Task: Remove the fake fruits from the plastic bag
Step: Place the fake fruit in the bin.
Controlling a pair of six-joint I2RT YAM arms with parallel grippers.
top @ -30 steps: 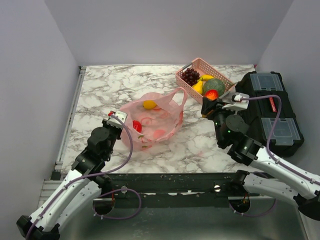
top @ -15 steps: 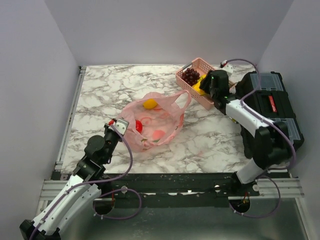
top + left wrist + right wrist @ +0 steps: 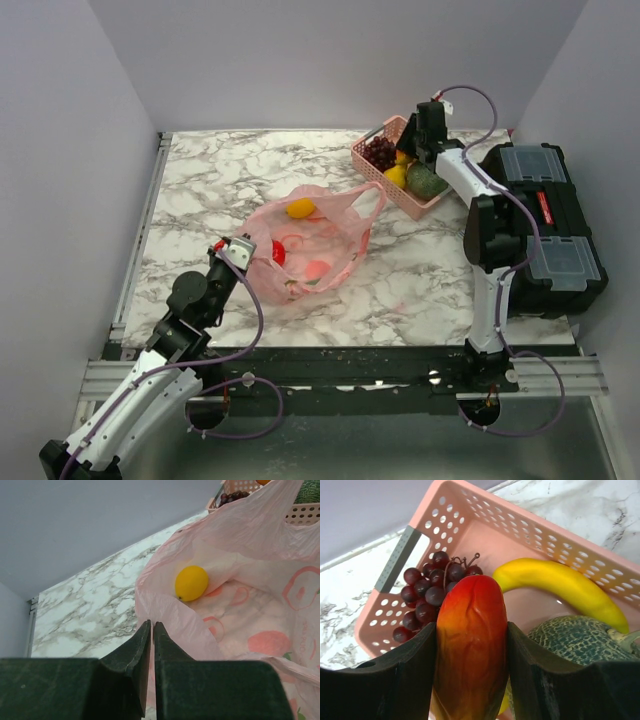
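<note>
The pink plastic bag (image 3: 320, 240) lies on the marble table with its mouth open. A yellow round fruit (image 3: 300, 208) (image 3: 191, 582) sits inside it, and a red fruit (image 3: 276, 252) shows through the film. My left gripper (image 3: 238, 250) (image 3: 152, 625) is shut on the bag's near rim (image 3: 165, 615). Over the pink basket (image 3: 385, 187) (image 3: 485, 520), my right gripper (image 3: 418, 140) (image 3: 472, 627) is shut on a red-orange fruit (image 3: 470, 645). The basket holds grapes (image 3: 427, 597), a banana (image 3: 560, 587) and a green melon (image 3: 580, 640).
A black toolbox (image 3: 545, 225) stands at the table's right edge, right beside the basket. The right arm stretches up along its left side. Grey walls close off the back and both sides of the table.
My right arm has swung from the basket's near side down over the basket, carrying the red-orange fruit. The left gripper keeps its hold on the bag's rim.
</note>
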